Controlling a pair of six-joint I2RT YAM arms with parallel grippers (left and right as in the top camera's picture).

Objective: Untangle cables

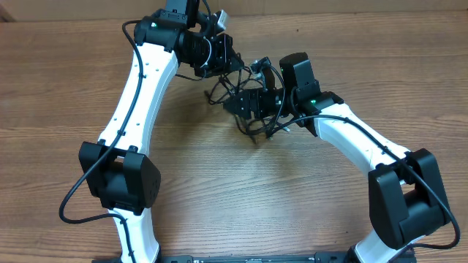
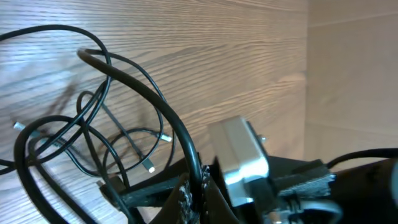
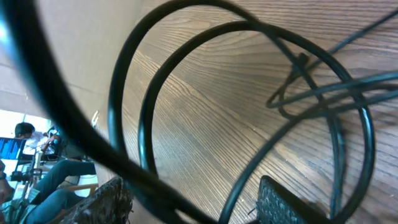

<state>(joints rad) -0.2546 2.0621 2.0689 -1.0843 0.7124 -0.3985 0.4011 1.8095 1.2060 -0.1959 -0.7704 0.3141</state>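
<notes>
Left gripper (image 2: pixel 196 186) pinches shut on one of the cables (image 2: pixel 134 85), my right gripper (image 3: pixel 193 202) gapes around loose loops; the bundle hangs knotted toward twelve o'clock above the table (image 1: pixel 219 190), so I judge nearly all untangling remains.

Overhead looks down; both wrist views hug cables (image 2: pixel 132 85)

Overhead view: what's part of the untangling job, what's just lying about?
Job: cables; left gripper, shut on one strand; right gripper, open with strands between its fingers.
Not job: wooden table; thick arm wires; people in the right wrist background.
</notes>
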